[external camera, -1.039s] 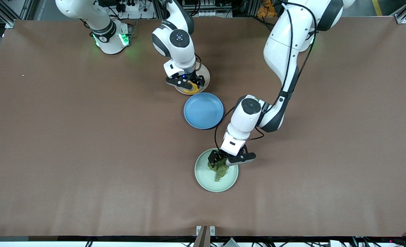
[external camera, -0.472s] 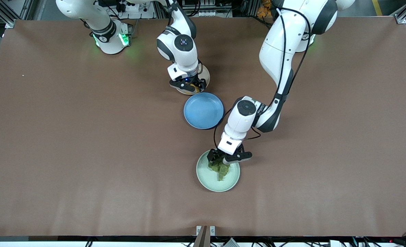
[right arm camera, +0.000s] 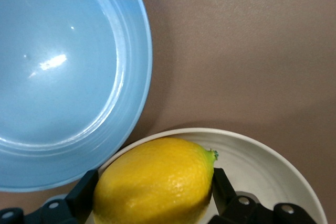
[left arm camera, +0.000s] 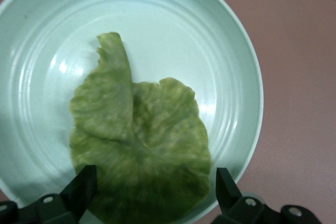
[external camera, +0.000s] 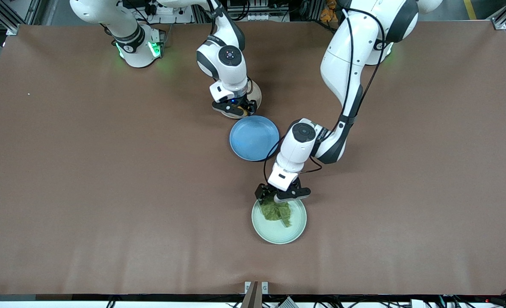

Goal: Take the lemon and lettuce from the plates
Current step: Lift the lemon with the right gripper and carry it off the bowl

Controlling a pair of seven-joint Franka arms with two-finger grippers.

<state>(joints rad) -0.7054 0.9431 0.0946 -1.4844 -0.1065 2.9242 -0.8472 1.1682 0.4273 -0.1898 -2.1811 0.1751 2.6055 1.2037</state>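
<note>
Lemon (right arm camera: 155,180) shows only in part: the front view hides nearly all of it under the right gripper (external camera: 234,108), and the right wrist view cuts off its lower side. It lies on the cream plate (right arm camera: 262,166), which sits farther from the front camera than the blue plate (external camera: 254,137) and just beside it. The right gripper's two fingers (right arm camera: 84,192) stand apart with the lemon between them, close at each side, though contact is hard to make out; its long axis runs from one finger to the other, with the small green tip toward one of them. Lettuce (left arm camera: 139,137) lies flat on the mint plate (left arm camera: 231,40), nearest the front camera. The left gripper (left arm camera: 152,192) is spread wide over the leaf's broad edge, its fingers (left arm camera: 81,187) either side, and the narrow folded end points away from the gripper
</note>
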